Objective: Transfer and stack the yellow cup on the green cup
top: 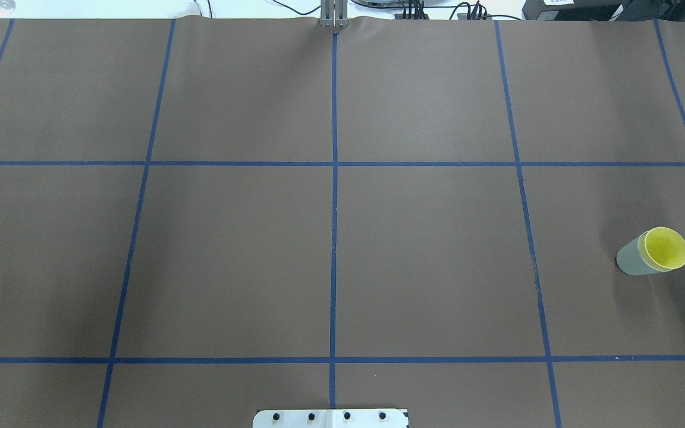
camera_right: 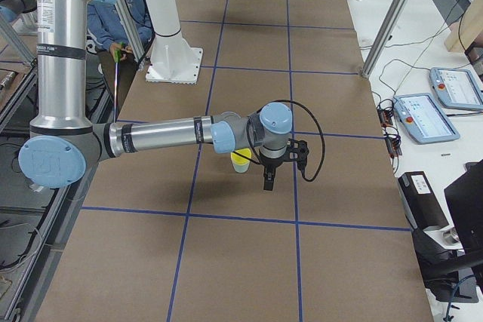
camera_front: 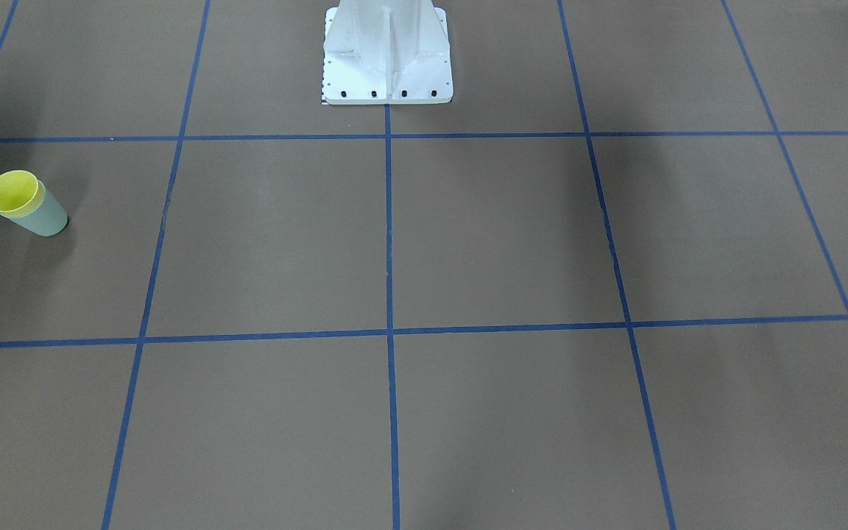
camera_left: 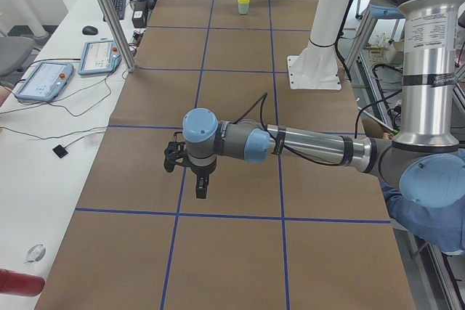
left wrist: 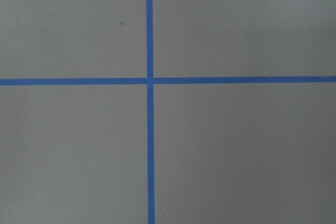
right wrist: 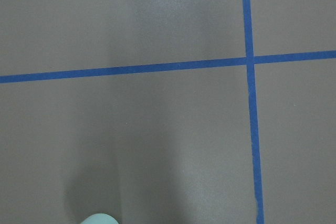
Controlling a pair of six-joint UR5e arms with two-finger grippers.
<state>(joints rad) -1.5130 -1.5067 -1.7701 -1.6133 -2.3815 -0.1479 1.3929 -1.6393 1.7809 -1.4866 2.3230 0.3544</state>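
Stack of yellow cup (top: 666,246) inside green cup (top: 630,262); left pincer (camera_left: 200,191) and right pincer (camera_right: 268,181) states unclear.

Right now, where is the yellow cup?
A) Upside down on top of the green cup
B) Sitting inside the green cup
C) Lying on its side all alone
B: the yellow cup is nested upright in the green cup, with only its rim and open mouth showing above the green one.
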